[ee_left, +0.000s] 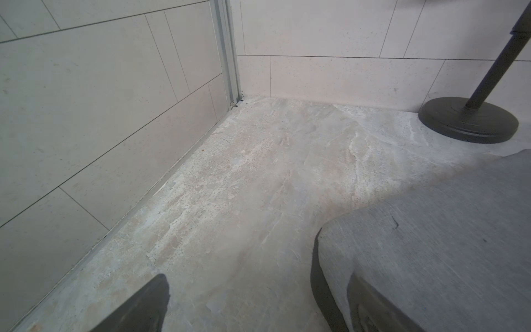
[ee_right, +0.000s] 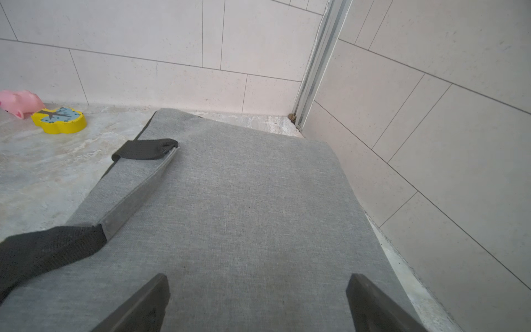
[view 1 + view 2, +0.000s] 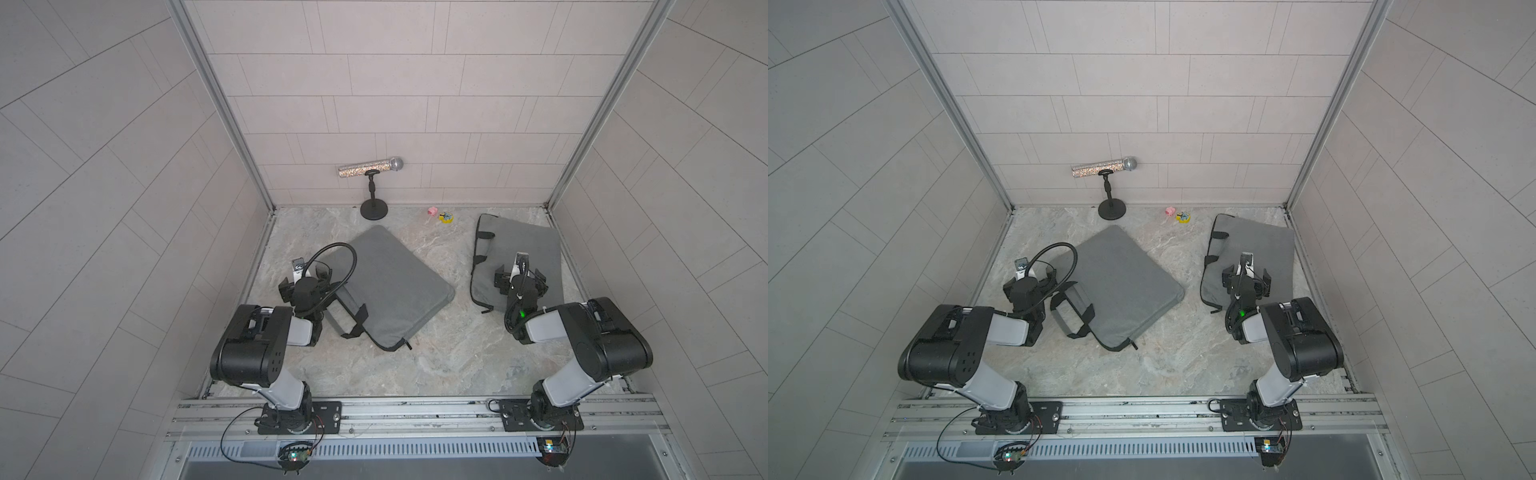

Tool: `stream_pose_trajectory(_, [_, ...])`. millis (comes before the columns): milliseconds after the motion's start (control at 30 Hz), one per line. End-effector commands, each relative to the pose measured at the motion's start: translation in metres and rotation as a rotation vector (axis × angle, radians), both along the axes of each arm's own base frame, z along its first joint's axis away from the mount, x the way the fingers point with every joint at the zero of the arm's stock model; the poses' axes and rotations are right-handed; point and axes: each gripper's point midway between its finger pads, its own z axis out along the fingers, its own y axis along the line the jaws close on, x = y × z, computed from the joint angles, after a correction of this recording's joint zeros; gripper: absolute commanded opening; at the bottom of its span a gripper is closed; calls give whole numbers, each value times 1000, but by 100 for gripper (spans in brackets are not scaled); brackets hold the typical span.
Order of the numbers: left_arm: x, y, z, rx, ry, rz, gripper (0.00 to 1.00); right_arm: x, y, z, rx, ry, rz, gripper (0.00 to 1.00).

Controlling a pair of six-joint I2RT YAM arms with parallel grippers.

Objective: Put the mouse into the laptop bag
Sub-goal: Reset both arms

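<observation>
Two grey laptop bags lie flat on the marble floor. One bag (image 3: 386, 286) (image 3: 1121, 282) sits in the middle with its strap handles toward my left arm. The second bag (image 3: 523, 245) (image 3: 1254, 243) lies by the right wall. No mouse shows in any view. My left gripper (image 3: 309, 272) (image 1: 257, 277) is open and empty, low over the floor at the middle bag's (image 1: 431, 230) left corner, with one finger over the fabric. Over the right bag (image 2: 244, 215), my right gripper (image 3: 521, 270) (image 2: 257, 276) hangs open and empty, beside its handle (image 2: 138, 184).
A glittery microphone (image 3: 370, 166) rests on a black stand (image 3: 374, 209) (image 1: 468, 119) at the back wall. A pink toy (image 3: 432, 211) (image 2: 20, 103) and a yellow clock toy (image 3: 446, 217) (image 2: 59, 120) lie near it. Tiled walls enclose three sides.
</observation>
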Motion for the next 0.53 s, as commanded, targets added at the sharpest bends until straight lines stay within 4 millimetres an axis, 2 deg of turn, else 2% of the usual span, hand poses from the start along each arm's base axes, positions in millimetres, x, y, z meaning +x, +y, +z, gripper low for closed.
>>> stream_pose_trajectory(0, [9,-5,4,4,7,-27,100,-2,-1,0,-10,12,-9,100])
stream_pose_trajectory(500, [9,-4,4,6,9,-25,100,-2,-1,-1,-11,18,-7,100])
